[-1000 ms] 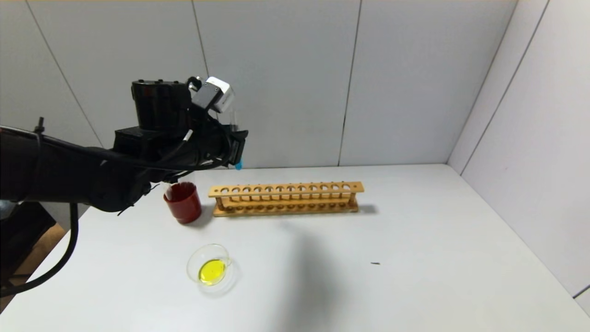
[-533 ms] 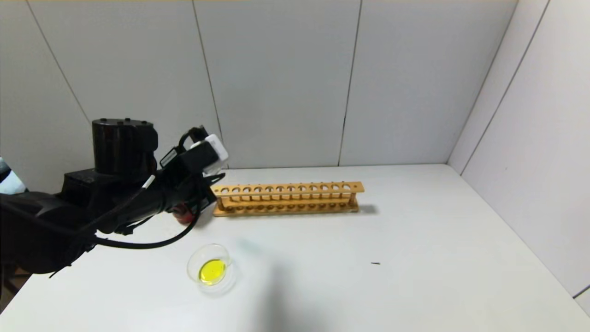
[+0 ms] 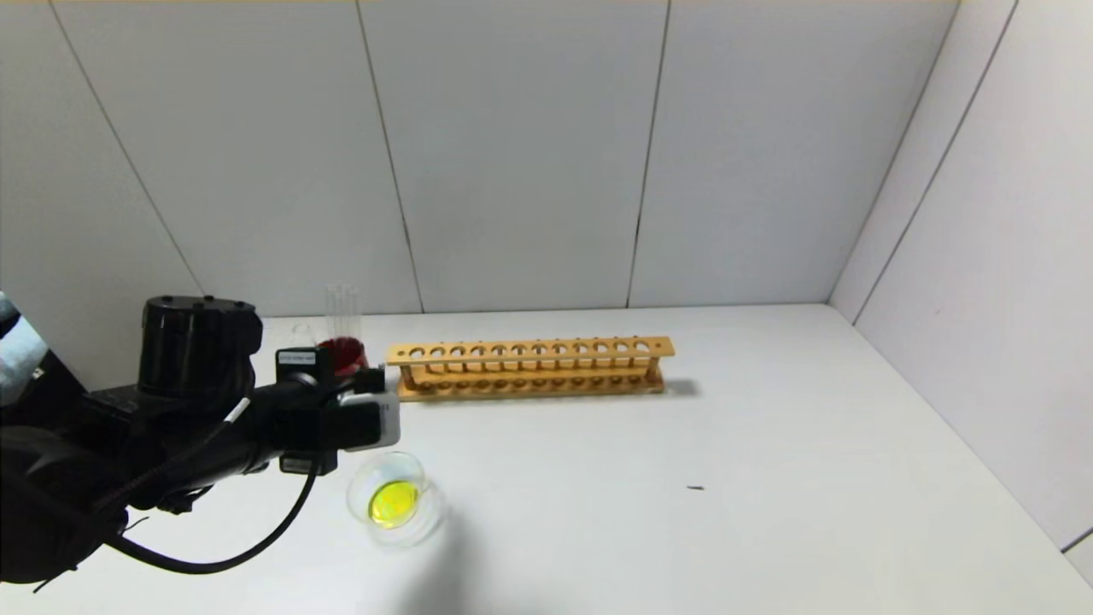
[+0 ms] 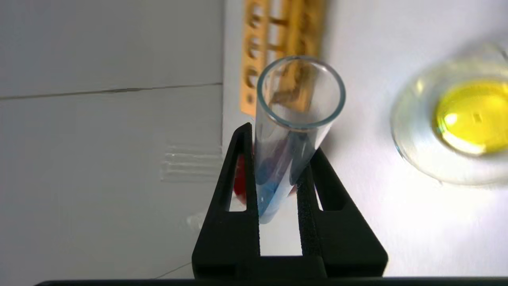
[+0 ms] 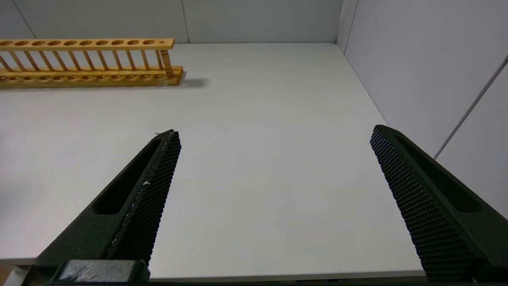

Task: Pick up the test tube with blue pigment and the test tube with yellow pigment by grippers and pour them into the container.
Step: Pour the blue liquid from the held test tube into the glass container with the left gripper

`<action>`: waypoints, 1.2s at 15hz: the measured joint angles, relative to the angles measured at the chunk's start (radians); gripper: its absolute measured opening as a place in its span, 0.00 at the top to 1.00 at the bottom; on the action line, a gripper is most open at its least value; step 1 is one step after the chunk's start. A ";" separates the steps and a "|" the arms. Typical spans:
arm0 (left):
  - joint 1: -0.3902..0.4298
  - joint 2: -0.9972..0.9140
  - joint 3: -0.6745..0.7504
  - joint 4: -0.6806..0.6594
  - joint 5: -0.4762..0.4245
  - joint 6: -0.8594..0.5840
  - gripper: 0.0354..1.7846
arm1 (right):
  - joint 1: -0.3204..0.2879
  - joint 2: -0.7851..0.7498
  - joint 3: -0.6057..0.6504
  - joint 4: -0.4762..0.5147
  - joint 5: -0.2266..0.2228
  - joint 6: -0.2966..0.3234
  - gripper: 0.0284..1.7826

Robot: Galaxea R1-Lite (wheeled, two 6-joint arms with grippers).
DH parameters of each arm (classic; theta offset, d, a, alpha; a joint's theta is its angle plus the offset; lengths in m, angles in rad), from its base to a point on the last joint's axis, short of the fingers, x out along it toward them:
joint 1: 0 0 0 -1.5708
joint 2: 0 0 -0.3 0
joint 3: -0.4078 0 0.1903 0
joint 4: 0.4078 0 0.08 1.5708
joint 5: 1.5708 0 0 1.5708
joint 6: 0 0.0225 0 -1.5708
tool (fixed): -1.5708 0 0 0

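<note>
My left gripper is shut on the test tube with blue pigment. The tube lies tilted, its open mouth pointing toward the wrist camera and the blue liquid still at its closed end between the fingers. The container, a shallow clear glass dish, holds yellow liquid and sits on the table just beside the tube's mouth; it also shows in the left wrist view. In the head view the left wrist hangs low, just left of the dish. No tube with yellow pigment shows. My right gripper is open and empty over bare table.
A dark red cup with clear, colourless tubes stands behind the left wrist. A long wooden tube rack stands empty at the back middle. Grey walls close the table at the back and right.
The left arm has come down from above the rack's left end to just beside the dish, turning the blue tube from upright to tilted. The right gripper has not visibly moved.
</note>
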 joint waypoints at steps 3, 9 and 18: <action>0.038 0.013 0.069 0.000 -0.001 0.130 0.84 | 0.000 0.000 0.000 0.000 0.000 0.000 0.02; 0.106 0.052 0.109 -0.002 0.010 0.287 0.84 | 0.000 0.000 0.000 0.000 0.000 0.000 0.02; 0.112 0.146 0.022 0.000 0.077 0.488 0.84 | 0.000 0.000 0.000 0.000 0.000 0.000 0.02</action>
